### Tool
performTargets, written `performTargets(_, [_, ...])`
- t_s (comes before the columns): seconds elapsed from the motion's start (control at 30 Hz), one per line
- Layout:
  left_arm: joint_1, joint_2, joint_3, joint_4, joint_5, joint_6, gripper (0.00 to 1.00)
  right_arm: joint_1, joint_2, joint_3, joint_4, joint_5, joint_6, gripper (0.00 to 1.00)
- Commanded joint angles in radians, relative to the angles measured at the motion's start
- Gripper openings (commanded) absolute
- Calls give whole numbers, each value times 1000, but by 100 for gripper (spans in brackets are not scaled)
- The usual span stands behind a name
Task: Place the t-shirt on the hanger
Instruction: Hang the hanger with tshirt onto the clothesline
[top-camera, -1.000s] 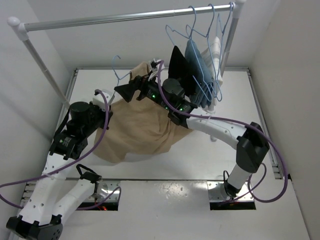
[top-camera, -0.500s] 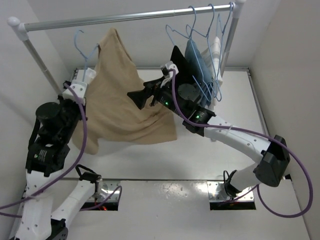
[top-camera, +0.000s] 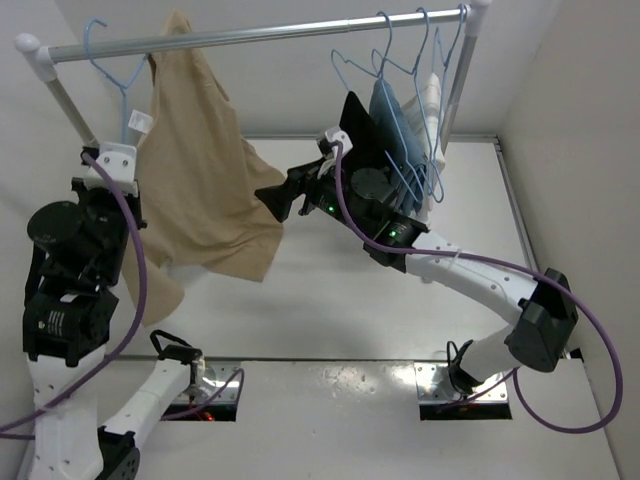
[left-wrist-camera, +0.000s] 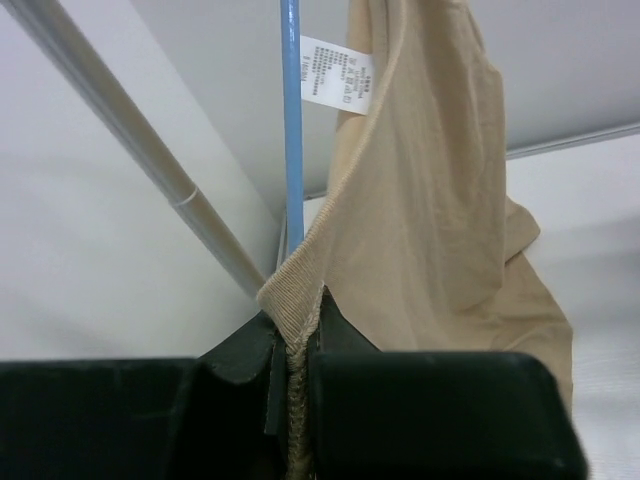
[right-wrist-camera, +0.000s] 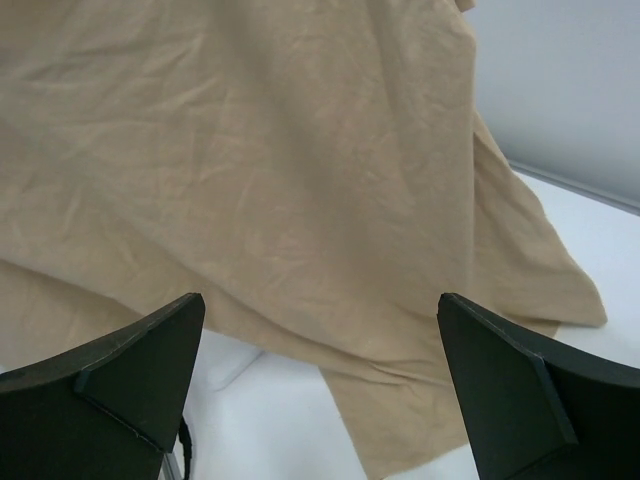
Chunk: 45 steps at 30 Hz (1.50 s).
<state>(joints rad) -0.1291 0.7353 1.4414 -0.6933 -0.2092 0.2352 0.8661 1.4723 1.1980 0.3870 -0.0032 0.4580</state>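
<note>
So, the left end effector (left-wrist-camera: 295, 335) was nearly shut, pinching the ribbed neck of the tan, plain, short-sleeved cotton t-shirt (top-camera: 205, 190) & the thin light-blue wire hanger (left-wrist-camera: 291, 130) together. It held both up high, close by the long silver metal rail (top-camera: 280, 30). The t-shirt hung down in one broad drape, w/ its low end above the white desk (top-camera: 400, 330). The right end effector (right-wrist-camera: 318, 300) was wide open w/ nothing in it, just beside the t-shirt's side edge.

What cld go wrong: the t-shirt hung to one side, so it prob wasn't sitting evenly on the hanger. If the left end effector let go, the neck cld slide down the wire & the t-shirt cld drop. Can't tell if the hook was over the rail. If not, hanger & all wld fall. The right end effector cld also snag the cloth & tug it off, b/c it was so close. The black & blue clothes (top-camera: 390, 120) at the rail's far end were close to the right arm's wrist, so a bump there looked possible.
</note>
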Motion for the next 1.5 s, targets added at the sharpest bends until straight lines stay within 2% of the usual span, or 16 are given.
performTargets(0.0, [11,79,54,43,-52,-28,0,4,3,21,47,-7,-16,100])
performTargets(0.17, [11,142,76,43,-62,-77,0,4,-27,-9,47,-7,-16,100])
performTargets(0.63, [20,151,-84,89,-104,-223,0,4,-73,-63,66,20,-25,100])
performTargets(0.73, [31,124,-116,80,-24,-238,0,4,-73,-63,43,20,-25,100])
performTargets(0.77, [31,107,-127,71,38,-238,10,4,-73,-63,27,20,-34,100])
performTargets(0.8, [31,98,-127,71,68,-238,41,4,-82,-63,9,20,-35,100])
performTargets(0.87, [31,69,-139,71,105,-228,68,4,-83,-54,-16,20,-45,100])
performTargets(0.9, [31,59,-151,71,114,-218,99,4,-83,-42,-45,20,-45,100])
performTargets(1.07, [31,-43,-229,89,38,-186,100,-7,-92,-64,-111,-7,-22,100])
performTargets(1.2, [31,-219,-378,126,-4,-120,100,2,-110,-120,-145,-17,-22,100])
performTargets(1.3, [31,-439,-527,161,104,28,100,2,-110,-149,-187,-41,-4,100])
performTargets(1.33, [31,-505,-565,161,216,82,100,2,-110,-165,-188,-56,13,100])
performTargets(1.37, [31,-642,-641,150,269,132,100,2,-119,-175,-197,-67,13,100])
performTargets(1.4, [31,-710,-676,102,378,245,100,2,-119,-196,-197,-67,22,100])
performTargets(1.47, [31,-831,-752,8,482,393,100,2,-119,-219,-197,-67,22,100])
